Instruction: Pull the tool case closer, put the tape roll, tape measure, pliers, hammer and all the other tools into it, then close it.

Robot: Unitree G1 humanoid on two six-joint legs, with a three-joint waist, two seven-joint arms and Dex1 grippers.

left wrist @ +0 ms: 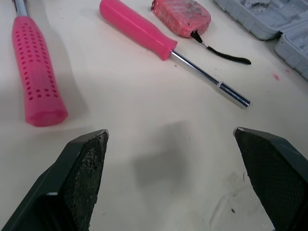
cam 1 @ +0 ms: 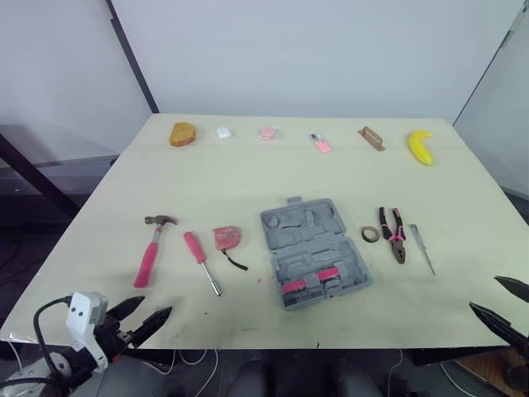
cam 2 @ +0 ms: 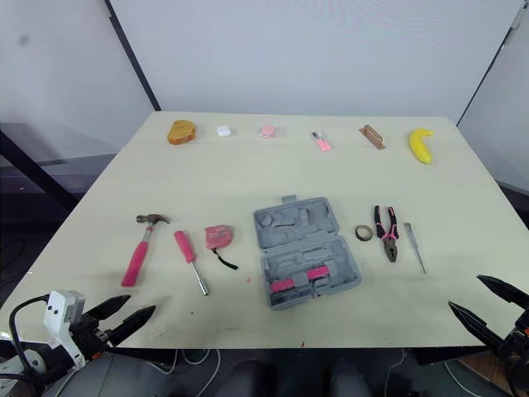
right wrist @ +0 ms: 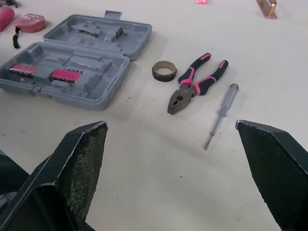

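Observation:
An open grey tool case (cam 1: 313,251) lies flat mid-table, with pink bit holders in its near half. Left of it lie a pink tape measure (cam 1: 226,238), a pink-handled screwdriver (cam 1: 201,260) and a pink-handled hammer (cam 1: 151,250). Right of the case are a tape roll (cam 1: 371,235), pink-and-black pliers (cam 1: 393,233) and a small clear screwdriver (cam 1: 423,248). My left gripper (cam 1: 143,318) hovers open at the near left edge, short of the hammer and screwdriver. My right gripper (cam 1: 502,304) is open at the near right corner, apart from the pliers (right wrist: 196,82).
Along the table's far edge sit a brown bread-like piece (cam 1: 183,133), a small white object (cam 1: 223,131), a pink object (cam 1: 267,131), a small pink-handled item (cam 1: 320,143), a wooden block (cam 1: 371,137) and a banana (cam 1: 421,146). The table's near edge (cam 1: 289,343) runs just past both grippers.

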